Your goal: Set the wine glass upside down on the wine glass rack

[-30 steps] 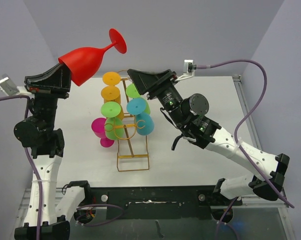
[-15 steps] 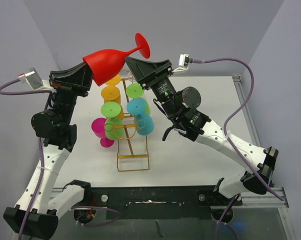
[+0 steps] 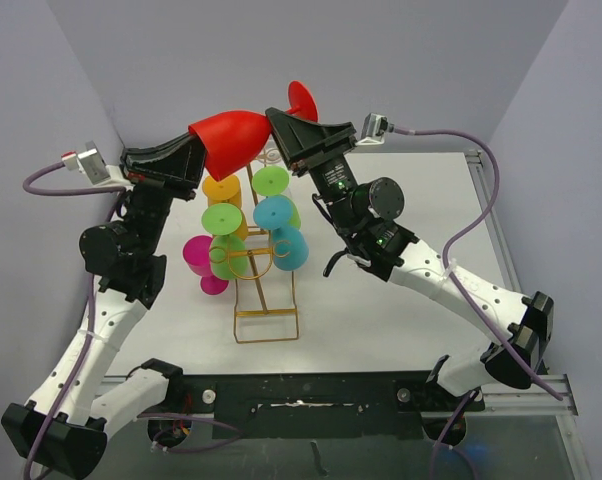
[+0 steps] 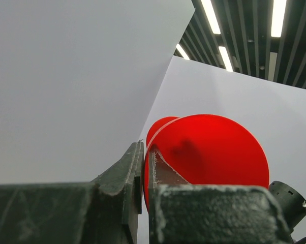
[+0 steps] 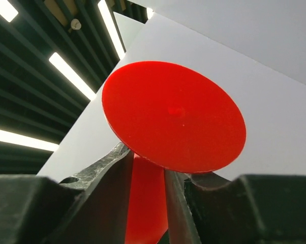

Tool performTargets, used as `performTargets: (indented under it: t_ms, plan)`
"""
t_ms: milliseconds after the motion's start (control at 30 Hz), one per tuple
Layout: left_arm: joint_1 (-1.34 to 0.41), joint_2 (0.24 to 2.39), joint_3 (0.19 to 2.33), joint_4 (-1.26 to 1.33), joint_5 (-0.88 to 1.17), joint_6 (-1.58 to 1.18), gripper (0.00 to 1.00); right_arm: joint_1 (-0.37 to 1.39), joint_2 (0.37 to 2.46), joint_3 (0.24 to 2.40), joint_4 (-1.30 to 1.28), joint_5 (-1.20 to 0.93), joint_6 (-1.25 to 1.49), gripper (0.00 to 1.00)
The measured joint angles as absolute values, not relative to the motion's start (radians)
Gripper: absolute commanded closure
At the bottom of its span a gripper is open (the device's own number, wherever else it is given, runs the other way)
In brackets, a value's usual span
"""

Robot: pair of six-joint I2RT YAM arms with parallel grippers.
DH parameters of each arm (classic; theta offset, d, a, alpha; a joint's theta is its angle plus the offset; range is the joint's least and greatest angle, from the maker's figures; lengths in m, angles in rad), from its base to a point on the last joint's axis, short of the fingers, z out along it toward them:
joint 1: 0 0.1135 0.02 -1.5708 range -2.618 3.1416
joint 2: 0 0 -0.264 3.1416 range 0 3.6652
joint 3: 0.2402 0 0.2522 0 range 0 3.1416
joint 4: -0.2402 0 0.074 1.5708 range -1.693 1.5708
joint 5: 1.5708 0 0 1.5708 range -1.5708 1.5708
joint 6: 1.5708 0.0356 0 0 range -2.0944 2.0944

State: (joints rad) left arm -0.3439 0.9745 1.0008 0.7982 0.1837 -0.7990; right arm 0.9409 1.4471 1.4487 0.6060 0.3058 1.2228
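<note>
Wine glass (image 3: 231, 140), red, was up in the air above the far end of the wine glass rack (image 3: 266, 340), not on it. It lay roughly on its side, bowl toward my left, foot (image 3: 301, 100) up and to the right.

My left gripper (image 3: 196, 160) was pinching the bowl's rim, one finger inside and one outside, pressed tight on the wall. From my left wrist I saw the red bowl swelling out just past the fingertips.

My right gripper (image 3: 278, 122) had come in from the other side at the stem, just below the foot. From my right wrist the foot was a flat red disc facing me, the stem running down between my two fingers, which were still closing around it. Not yet pinched on the stem, as far as that view showed.

Below, the gold wire rack stood on the white table (image 3: 411, 200), already carrying small coloured glasses: orange (image 3: 221, 188) at the top left, greens (image 3: 221, 217) below it, blues (image 3: 274, 212) on the right. A pink glass (image 3: 199, 255) sat low at the rack's left side; whether it hung or stood on the table, I could not tell.
</note>
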Motion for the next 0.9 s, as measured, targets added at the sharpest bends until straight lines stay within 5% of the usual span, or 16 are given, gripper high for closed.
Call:
performTargets:
  t_ms: [233,633,900]
  plan:
    - [-0.35,0.968,0.99,0.801,0.179,-0.799,1.0,0.931,1.447,1.399,0.704,0.305,1.272,0.99]
    - [-0.355,0.934,0.987,0.794,0.178,-0.78,0.61,0.929,1.447,1.396,0.778,0.29,1.238,1.0]
    - [-0.355,0.883,1.008,0.575,0.146,-0.71,0.52,0.896,1.407,1.381,0.759,0.268,1.138,1.0]
